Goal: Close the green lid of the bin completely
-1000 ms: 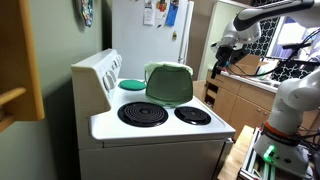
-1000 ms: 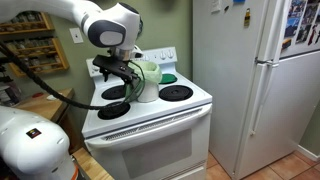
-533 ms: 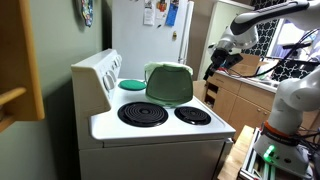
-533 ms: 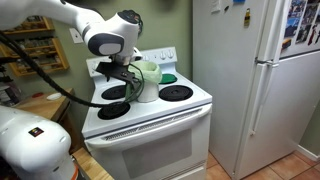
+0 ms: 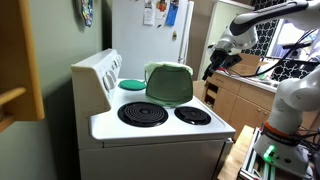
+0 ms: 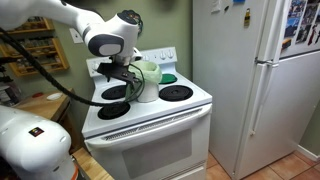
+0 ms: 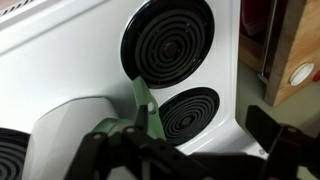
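In an exterior view, the green lid (image 5: 170, 84) stands nearly upright near the middle of the surface (image 5: 160, 128). The tool (image 5: 214, 66) hangs well apart from it, toward 3 o'clock. The approach is the likely hazard. Coming in low and sideways would probably shove the lid rather than fold it down.

In an exterior view from the opposite side, the bin (image 6: 148, 88) looks light and sits between the burners. The tool hovers just beside it at 9 o'clock. A push on the bin's wall could tip it or slide it toward the teal disc (image 6: 168, 78) at 3 o'clock. Pressing the wrong face would swing the lid further open.

In the wrist view, the lid's thin edge rises at the centre left, with the pale bin at 8 o'clock. One finger (image 7: 272, 132) could catch that edge, or stop early and leave the lid ajar. The tool's jaws are spread wide, holding nothing, and I see no contact with the lid or bin.
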Controlling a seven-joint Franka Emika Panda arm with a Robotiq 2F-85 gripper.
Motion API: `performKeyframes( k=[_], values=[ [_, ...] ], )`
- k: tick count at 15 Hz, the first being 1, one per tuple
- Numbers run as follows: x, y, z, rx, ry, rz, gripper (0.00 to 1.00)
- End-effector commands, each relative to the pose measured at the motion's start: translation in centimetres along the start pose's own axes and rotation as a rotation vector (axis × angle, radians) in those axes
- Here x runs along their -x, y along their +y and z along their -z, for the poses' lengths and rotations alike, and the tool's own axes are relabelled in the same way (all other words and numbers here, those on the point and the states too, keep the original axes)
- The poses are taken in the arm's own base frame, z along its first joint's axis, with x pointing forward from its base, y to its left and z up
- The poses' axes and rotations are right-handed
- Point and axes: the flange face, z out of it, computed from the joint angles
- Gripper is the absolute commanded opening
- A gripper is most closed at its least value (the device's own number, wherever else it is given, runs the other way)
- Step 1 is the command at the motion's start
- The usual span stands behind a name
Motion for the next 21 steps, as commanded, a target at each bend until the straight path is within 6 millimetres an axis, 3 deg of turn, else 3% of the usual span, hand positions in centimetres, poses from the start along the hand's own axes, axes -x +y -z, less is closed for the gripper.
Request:
performKeyframes(
  k=[1, 6, 7, 10, 14, 15, 17, 18, 21],
  values=[
    [0.3, 0.2, -1.4, 0.066, 0.065, 0.007, 1.00],
    [0.0, 0.1, -3.7, 0.135, 0.124, 0.019, 1.00],
    [-1.1, 0.0, -3.8, 0.140, 0.128, 0.023, 1.00],
    [-1.6, -0.3, -4.6, 0.146, 0.139, 0.034, 1.00],
    [-1.9, -0.3, -5.4, 0.153, 0.134, 0.043, 0.83],
    [-1.9, -0.2, -5.5, 0.157, 0.133, 0.043, 0.74],
    [-1.9, -0.1, -5.8, 0.159, 0.128, 0.043, 0.79],
    [-1.9, 0.0, -5.9, 0.161, 0.123, 0.043, 0.93],
    [-1.9, 0.4, -6.1, 0.166, 0.126, 0.047, 1.00]
  ],
)
